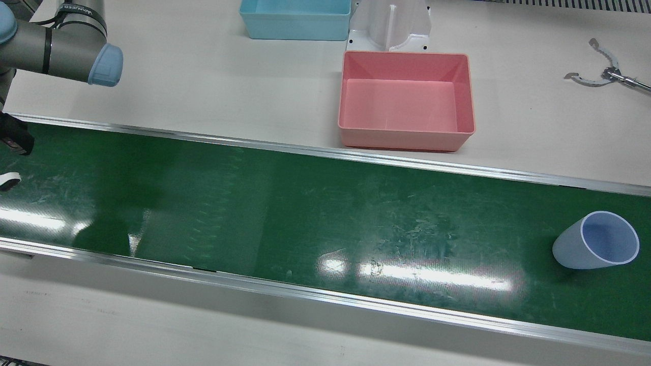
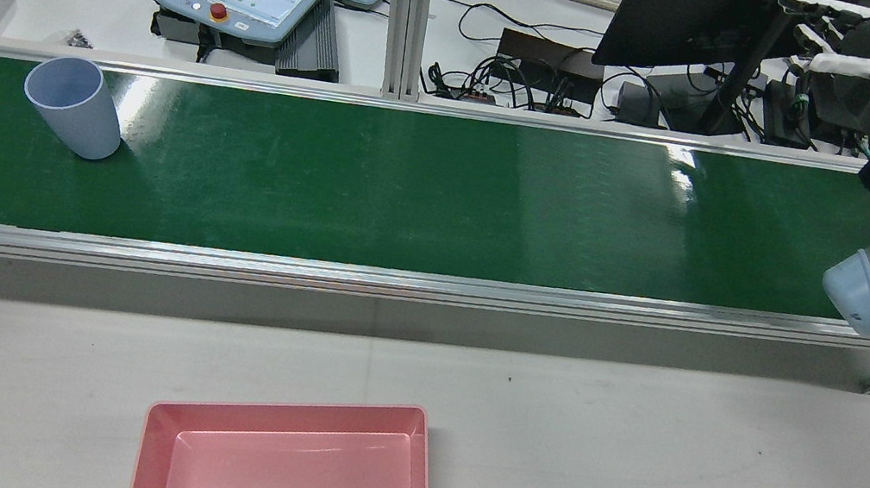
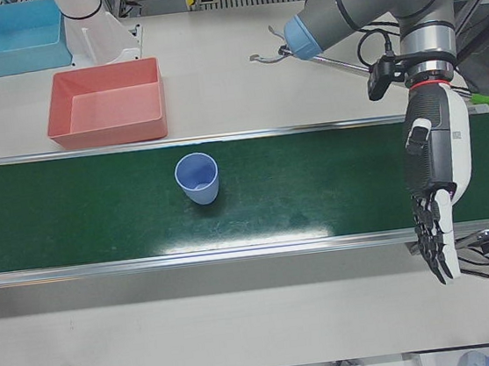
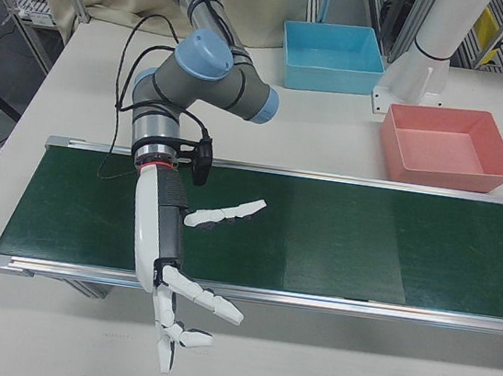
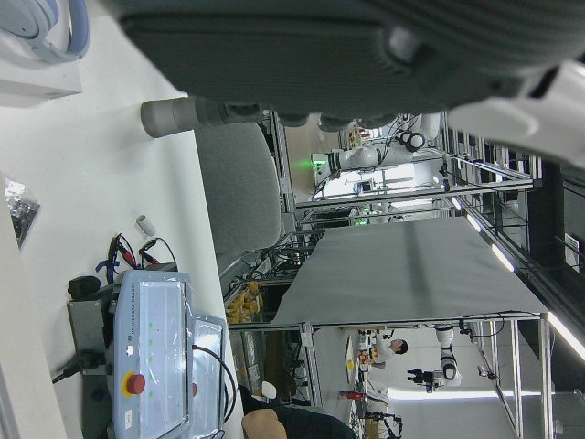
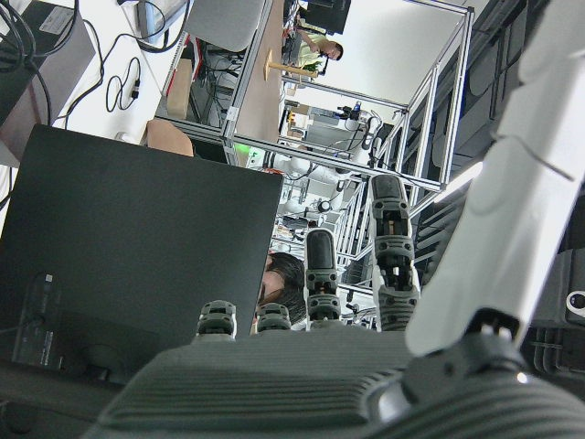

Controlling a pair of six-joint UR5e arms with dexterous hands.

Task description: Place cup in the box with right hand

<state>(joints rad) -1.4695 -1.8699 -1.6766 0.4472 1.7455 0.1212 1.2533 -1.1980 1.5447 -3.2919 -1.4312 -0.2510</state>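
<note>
The cup (image 3: 197, 178) — pale blue, upright, mouth up — is seen standing on the green conveyor belt (image 3: 315, 184), roughly midway between the belt's two long edges. In the rear view it is found close to the belt's left end (image 2: 75, 107); in the front view it is found toward the right end (image 1: 596, 241). Nothing touches it.

The pink box (image 1: 407, 100) is set on the white table (image 1: 203, 76), just beside the belt's rail on the robot's side, and nothing is seen inside it. A blue box (image 1: 296, 18) is placed further back on the same table, next to a white pedestal base (image 1: 390, 28). A metal tong-like tool (image 1: 602, 73) lies near the table's edge past the pink box.

The right hand (image 4: 181, 313) is held over the operators' edge of the belt at the end opposite the cup, well apart from it. Its fingers (image 4: 225, 212) are spread and extended, with nothing held.

The left hand (image 3: 438, 187) is hung over the belt's other end, reaching past the operators' rail, fingers pointing nearly level and loosely apart — nothing is gripped. It is also well clear of the cup.
</note>
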